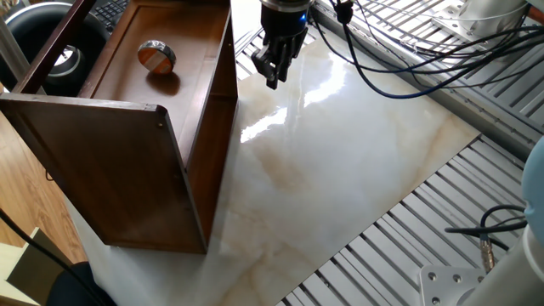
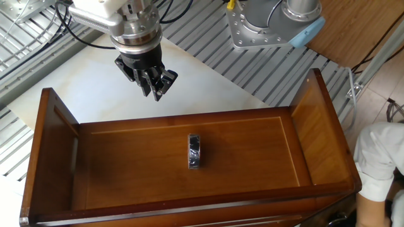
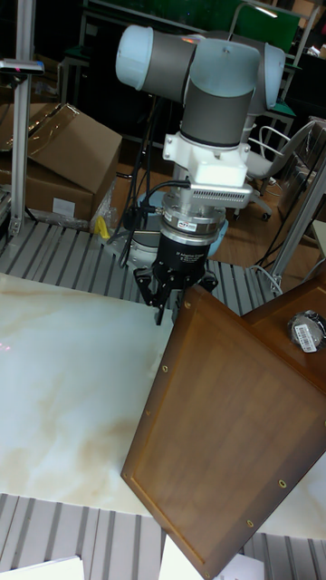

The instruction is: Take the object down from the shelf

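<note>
Task barely begun: small silver-rimmed orange-and-white disc [image 1: 156, 56] untouched on recessed board of big dark brown wooden shelf [image 1: 127, 178]. Black two-finger claw [image 2: 158, 90] outside shelf, empty, fingers nearly together.

- No readable text, brand, number or sign in any view, except 'Adaptive Gripper' on the black claw's body, tall view.
- White label [image 3: 306, 335] on one face of the puck [image 3: 231, 435], tall view: dark print, too small to read.
- White labels on the cardboard box [image 3: 59, 154], tall view: print too blurred to read.
- Puck's other face: orange and whitish patches only, no lettering to make out.
- Arm [image 3: 213, 86] and its white block: no legible marking.
</note>
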